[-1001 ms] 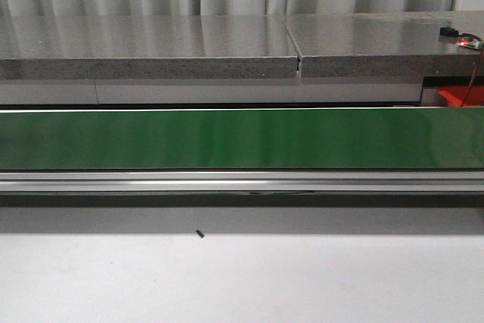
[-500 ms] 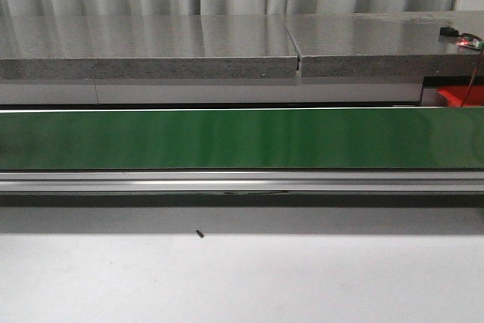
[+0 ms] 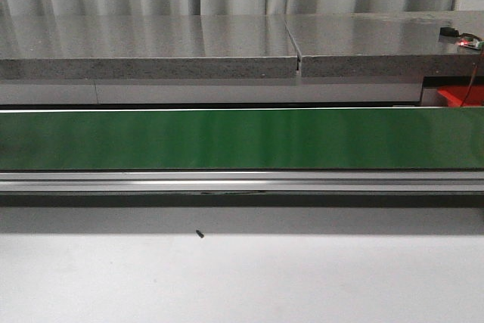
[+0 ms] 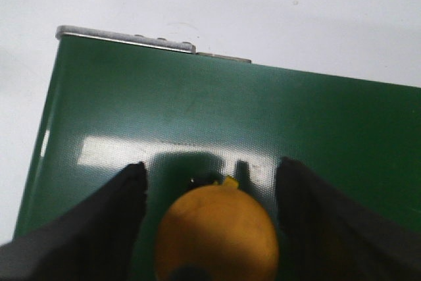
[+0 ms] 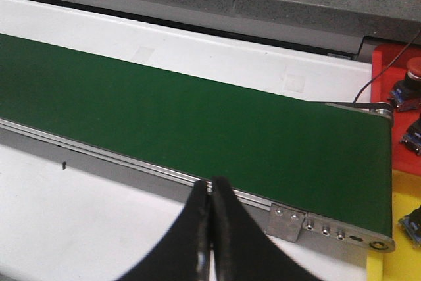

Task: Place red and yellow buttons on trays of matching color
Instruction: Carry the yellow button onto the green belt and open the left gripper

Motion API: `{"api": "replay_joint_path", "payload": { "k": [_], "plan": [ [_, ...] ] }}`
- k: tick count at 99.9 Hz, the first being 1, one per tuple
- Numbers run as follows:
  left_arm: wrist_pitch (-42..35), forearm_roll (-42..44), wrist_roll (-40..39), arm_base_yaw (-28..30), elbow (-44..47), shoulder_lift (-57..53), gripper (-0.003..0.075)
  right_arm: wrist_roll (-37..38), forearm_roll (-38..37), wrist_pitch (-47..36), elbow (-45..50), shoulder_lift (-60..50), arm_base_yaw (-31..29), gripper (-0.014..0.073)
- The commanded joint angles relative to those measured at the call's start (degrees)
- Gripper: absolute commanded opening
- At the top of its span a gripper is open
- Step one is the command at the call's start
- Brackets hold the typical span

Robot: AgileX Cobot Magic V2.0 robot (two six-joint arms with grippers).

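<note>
Left gripper (image 4: 210,182) hangs wide open directly above the yellow button (image 4: 217,233) on the green belt (image 4: 329,129), fingers straddling it, while the right gripper (image 5: 212,228) hangs closed, empty.

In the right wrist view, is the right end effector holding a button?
No. The right end effector has its fingers pressed together with nothing between them, above the green belt.

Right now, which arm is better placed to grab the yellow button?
Left. Its fingers are open either side of the yellow button on the green belt. The right gripper is shut above the belt's near rail, no button near it.
</note>
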Motion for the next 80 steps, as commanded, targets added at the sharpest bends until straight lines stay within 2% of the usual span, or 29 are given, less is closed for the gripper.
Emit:
{"api": "replay_joint_path", "payload": {
  "k": [1,9,43,57,80],
  "plan": [
    [-3.25,-0.49,0.00,-0.41,-1.32,-3.37,0.0593,-0.22,0.94,-3.71,-1.33,0.19,-0.19,-0.0068],
    [-3.63,-0.73,0.00,-0.41,-1.32,-4.17,0.0643,-0.22,0.94,-3.71,-1.33,0.19,-0.19,-0.0068],
    [-7.30,-0.05,0.00,1.64,-3.86,-8.69,0.0640,-0.22,0.94,-3.71,-1.33,0.19,-0.19,-0.0068],
    [-7.40,0.17,0.00,5.87,-6.96,-8.69,0.0640,-0.22,0.94,-3.71,-1.33,0.19,-0.19,-0.0068],
    [-8.38,0.50,0.00,17.01,-11.71,-8.22,0.0640,-0.22,0.94,-3.71,-1.33,0.19,-0.19,-0.0068]
  ]
}}
